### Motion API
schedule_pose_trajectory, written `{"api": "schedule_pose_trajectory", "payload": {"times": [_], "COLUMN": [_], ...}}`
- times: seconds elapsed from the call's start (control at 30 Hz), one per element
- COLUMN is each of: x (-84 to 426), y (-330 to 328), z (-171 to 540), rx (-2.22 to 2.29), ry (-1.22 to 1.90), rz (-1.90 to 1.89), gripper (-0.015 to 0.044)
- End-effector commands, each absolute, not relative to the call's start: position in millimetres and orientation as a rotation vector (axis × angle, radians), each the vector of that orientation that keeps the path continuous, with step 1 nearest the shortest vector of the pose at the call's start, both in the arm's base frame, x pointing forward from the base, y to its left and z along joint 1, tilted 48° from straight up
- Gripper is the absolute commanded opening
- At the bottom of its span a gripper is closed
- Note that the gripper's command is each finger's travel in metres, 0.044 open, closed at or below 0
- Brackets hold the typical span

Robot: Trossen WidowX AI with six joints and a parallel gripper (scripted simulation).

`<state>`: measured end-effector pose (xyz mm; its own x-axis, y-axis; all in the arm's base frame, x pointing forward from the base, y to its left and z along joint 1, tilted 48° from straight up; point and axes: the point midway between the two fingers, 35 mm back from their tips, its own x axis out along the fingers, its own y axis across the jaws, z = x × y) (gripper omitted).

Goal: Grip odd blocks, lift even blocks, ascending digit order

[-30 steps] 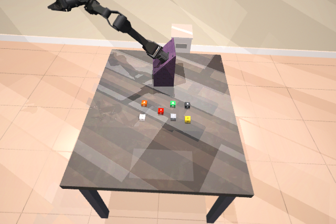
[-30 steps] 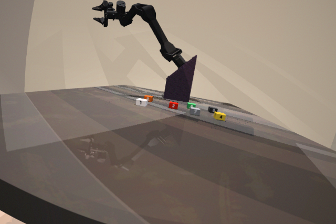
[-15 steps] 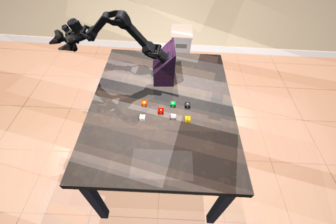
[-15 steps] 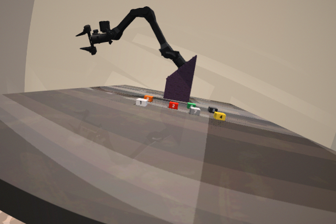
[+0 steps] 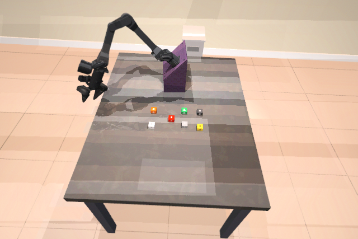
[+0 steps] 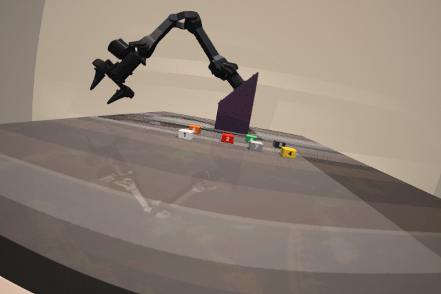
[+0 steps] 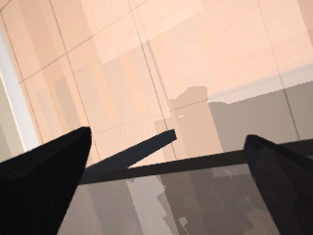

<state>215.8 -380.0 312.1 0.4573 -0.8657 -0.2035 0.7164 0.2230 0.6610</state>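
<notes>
A white block (image 5: 151,125) (image 6: 185,134) shows 1, a red block (image 5: 171,118) (image 6: 227,138) 2, a yellow block (image 5: 199,127) (image 6: 288,152) 4 and a grey block (image 5: 184,124) (image 6: 255,146) 7. The digits on the orange block (image 5: 154,110) (image 6: 194,129), green block (image 5: 184,111) (image 6: 251,138) and black block (image 5: 199,112) (image 6: 279,143) are too small to tell. All rest apart on the table. My gripper (image 5: 89,100) (image 6: 99,96) (image 7: 168,138) is open and empty, high up beyond the table's left edge, away from all blocks. The wrist view shows no blocks.
The table (image 5: 173,155) (image 6: 199,233) carries the purple arm mount (image 5: 175,83) (image 6: 235,109) behind the blocks. A white cabinet (image 5: 193,33) stands behind the table. The wrist view shows the table's dark edge (image 7: 196,161), a table leg (image 7: 147,149) and the tiled floor (image 7: 122,98).
</notes>
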Motion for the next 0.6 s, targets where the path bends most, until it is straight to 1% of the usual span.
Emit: {"api": "schedule_pose_trajectory", "payload": {"times": [0.0, 0.13, 0.27, 0.4, 0.57], "x": [252, 282, 291, 283, 256], "y": [-345, -288, -227, -171, -114], "z": [256, 196, 146, 109, 82], "rx": [0.74, 0.62, 0.418, 0.141, -0.296], "ry": [0.034, 0.361, 0.677, 0.96, 1.241], "rz": [-1.123, -1.102, -1.04, -0.94, -0.773], "gripper": [0.04, 0.04, 0.04, 0.04, 0.04]}}
